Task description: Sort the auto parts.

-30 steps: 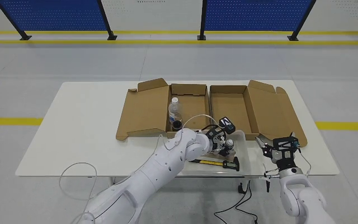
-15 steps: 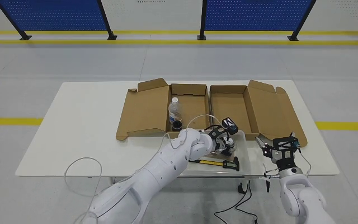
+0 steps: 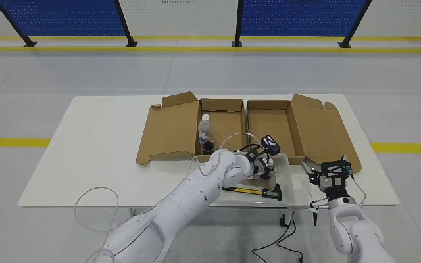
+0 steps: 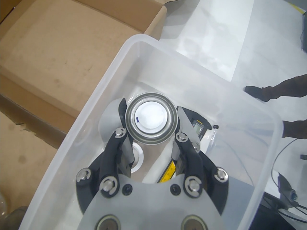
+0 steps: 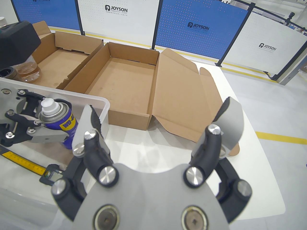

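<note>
A blue spray can [image 5: 61,120] with a white nozzle stands upright inside the clear plastic bin [image 4: 115,65] at the table's front edge. My left gripper [image 4: 151,112] is shut on the can's body just below its metal rim [image 4: 151,118], and in the top view the can [image 3: 264,168] sits under that wrist. A yellow-and-black caliper [image 3: 253,191] lies in the bin near the can. My right gripper [image 5: 160,118] hangs open and empty above the table to the right of the bin, also seen as the right gripper [image 3: 327,174] from above.
Two open cardboard boxes lie side by side behind the bin: the left box [image 3: 223,125] holds a plastic bottle [image 3: 205,128] and a small dark part [image 3: 208,146], while the right box [image 3: 270,128] has a bare floor. A white ring [image 4: 138,155] lies in the bin.
My left gripper has shifted slightly toward the boxes with the spray can in it. The right arm has stayed still.
</note>
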### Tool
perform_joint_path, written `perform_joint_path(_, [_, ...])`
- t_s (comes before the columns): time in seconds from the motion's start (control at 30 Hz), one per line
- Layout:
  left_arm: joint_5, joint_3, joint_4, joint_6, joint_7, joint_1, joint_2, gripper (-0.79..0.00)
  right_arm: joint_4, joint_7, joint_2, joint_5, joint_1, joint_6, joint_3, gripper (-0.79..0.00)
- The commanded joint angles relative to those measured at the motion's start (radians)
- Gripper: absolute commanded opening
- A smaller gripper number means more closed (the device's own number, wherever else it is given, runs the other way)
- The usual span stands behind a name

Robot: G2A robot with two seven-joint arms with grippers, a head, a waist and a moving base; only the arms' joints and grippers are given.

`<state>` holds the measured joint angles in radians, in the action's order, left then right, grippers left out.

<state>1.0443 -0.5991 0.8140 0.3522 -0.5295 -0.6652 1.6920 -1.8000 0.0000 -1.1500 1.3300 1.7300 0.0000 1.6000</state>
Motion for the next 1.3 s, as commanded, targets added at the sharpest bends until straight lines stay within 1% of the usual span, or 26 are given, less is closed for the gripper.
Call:
perform_joint_path(0.0, [0.007, -0.010, 0.027, -0.007, -0.007, -0.016, -0.007, -0.785, 0.000, 0.000, 0.000, 0.000, 0.000, 0.000, 0.000, 0.000])
perform_joint_path(0.27, [0.040, -0.073, 0.178, -0.011, -0.071, -0.083, -0.048, -0.785, 0.000, 0.000, 0.000, 0.000, 0.000, 0.000, 0.000, 0.000])
perform_joint_path(0.5, [0.074, -0.161, 0.366, -0.024, -0.129, -0.177, -0.096, -0.785, 0.000, 0.000, 0.000, 0.000, 0.000, 0.000, 0.000, 0.000])
perform_joint_path(0.53, [0.084, -0.180, 0.410, -0.025, -0.152, -0.197, -0.106, -0.785, 0.000, 0.000, 0.000, 0.000, 0.000, 0.000, 0.000, 0.000])
perform_joint_path(0.57, [0.092, -0.189, 0.433, -0.028, -0.168, -0.207, -0.111, -0.785, 0.000, 0.000, 0.000, 0.000, 0.000, 0.000, 0.000, 0.000])
perform_joint_path(0.6, [0.112, -0.200, 0.471, -0.029, -0.203, -0.222, -0.119, -0.785, 0.000, 0.000, 0.000, 0.000, 0.000, 0.000, 0.000, 0.000])
perform_joint_path(0.63, [0.126, -0.218, 0.529, -0.025, -0.249, -0.247, -0.130, -0.785, 0.000, 0.000, 0.000, 0.000, 0.000, 0.000, 0.000, 0.000])
perform_joint_path(0.67, [0.126, -0.232, 0.560, -0.029, -0.266, -0.262, -0.136, -0.785, 0.000, 0.000, 0.000, 0.000, 0.000, 0.000, 0.000, 0.000])
perform_joint_path(0.73, [0.120, -0.278, 0.652, -0.035, -0.317, -0.316, -0.153, -0.785, 0.000, 0.000, 0.000, 0.000, 0.000, 0.000, 0.000, 0.000])
perform_joint_path(0.77, [0.135, -0.303, 0.712, -0.030, -0.355, -0.350, -0.165, -0.785, 0.000, 0.000, 0.000, 0.000, 0.000, 0.000, 0.000, 0.000])
perform_joint_path(0.8, [0.135, -0.317, 0.739, -0.027, -0.371, -0.369, -0.171, -0.785, 0.000, 0.000, 0.000, 0.000, 0.000, 0.000, 0.000, 0.000])
perform_joint_path(0.83, [0.130, -0.346, 0.793, -0.025, -0.398, -0.403, -0.181, -0.785, 0.000, 0.000, 0.000, 0.000, 0.000, 0.000, 0.000, 0.000])
perform_joint_path(0.9, [0.136, -0.378, 0.853, -0.022, -0.431, -0.442, -0.193, -0.785, 0.000, 0.000, 0.000, 0.000, 0.000, 0.000, 0.000, 0.000])
perform_joint_path(0.93, [0.137, -0.400, 0.899, -0.017, -0.456, -0.468, -0.201, -0.785, 0.000, 0.000, 0.000, 0.000, 0.000, 0.000, 0.000, 0.000])
perform_joint_path(1.1, [0.117, -0.464, 1.018, -0.015, -0.492, -0.534, -0.221, -0.785, 0.000, 0.000, 0.000, 0.000, 0.000, 0.000, 0.000, 0.000])
perform_joint_path(1.17, [0.089, -0.480, 1.038, 0.002, -0.497, -0.546, -0.226, -0.785, 0.000, 0.000, 0.000, 0.000, 0.000, 0.000, 0.000, 0.000])
perform_joint_path(1.27, [0.096, -0.501, 1.052, 0.005, -0.509, -0.547, -0.234, -0.785, 0.000, 0.000, 0.000, 0.000, 0.000, 0.000, 0.000, 0.000])
